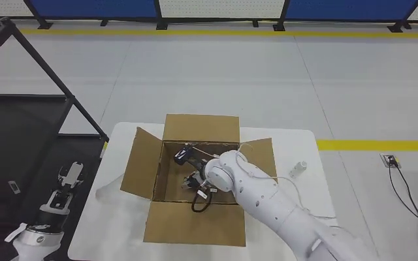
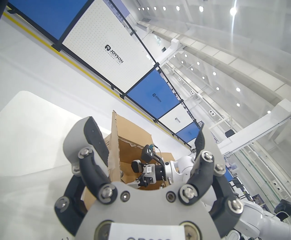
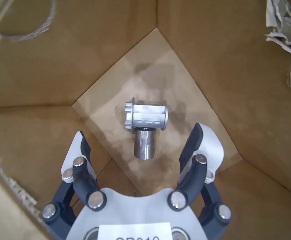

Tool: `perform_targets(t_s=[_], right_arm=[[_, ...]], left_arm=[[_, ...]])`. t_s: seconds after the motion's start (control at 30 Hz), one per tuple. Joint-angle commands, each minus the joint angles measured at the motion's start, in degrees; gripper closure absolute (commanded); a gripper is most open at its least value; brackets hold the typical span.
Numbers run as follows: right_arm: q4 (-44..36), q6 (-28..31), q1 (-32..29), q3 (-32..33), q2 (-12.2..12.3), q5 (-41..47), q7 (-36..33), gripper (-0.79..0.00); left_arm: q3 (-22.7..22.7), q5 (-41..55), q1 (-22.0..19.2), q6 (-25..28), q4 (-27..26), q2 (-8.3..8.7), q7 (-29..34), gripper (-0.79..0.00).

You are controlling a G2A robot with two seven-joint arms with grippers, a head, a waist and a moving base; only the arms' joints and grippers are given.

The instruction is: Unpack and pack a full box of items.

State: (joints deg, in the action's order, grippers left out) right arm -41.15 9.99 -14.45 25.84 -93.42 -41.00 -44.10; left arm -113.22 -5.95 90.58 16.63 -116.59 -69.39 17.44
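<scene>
Box (image 1: 199,127) is holding a metal part (image 3: 146,118) yet to unpack; we are hovering our right tool (image 3: 139,130) above it, spread apart; a bottle (image 1: 298,169) is lying outside at three o'clock.

Can identify small white item (image 1: 298,169) on table (image 1: 104,215) beside box (image 1: 196,225): a bottle. Found crumpled paper (image 3: 278,20) and blurred grey loop (image 3: 34,34) cut off at picture edge.

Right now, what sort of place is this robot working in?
Probably an industrial hall or robot test floor: yellow floor lines, blue and white partition panels, and a high ceiling with rows of lights.
</scene>
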Motion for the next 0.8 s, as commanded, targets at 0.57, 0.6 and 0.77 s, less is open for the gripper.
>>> perform_targets(t_s=[0.57, 0.6, 0.77], right_arm=[[19.2, 1.2, 1.1, -3.0, -9.0, -3.2, 11.4, -0.785], [19.8, 1.6, 1.2, -3.1, -9.4, -3.2, 11.5, -0.730], [22.9, 3.6, 1.7, -2.7, -10.8, -2.9, 12.0, -0.351]], left_arm=[[-0.2, 0.7, -0.6, -0.7, 0.6, 0.25, -1.0, -0.785], [-0.1, 0.7, -0.6, -0.7, 0.7, 0.26, -1.0, -0.785], [0.2, 0.6, -0.9, -0.9, 1.0, 0.31, -1.3, -0.785]])
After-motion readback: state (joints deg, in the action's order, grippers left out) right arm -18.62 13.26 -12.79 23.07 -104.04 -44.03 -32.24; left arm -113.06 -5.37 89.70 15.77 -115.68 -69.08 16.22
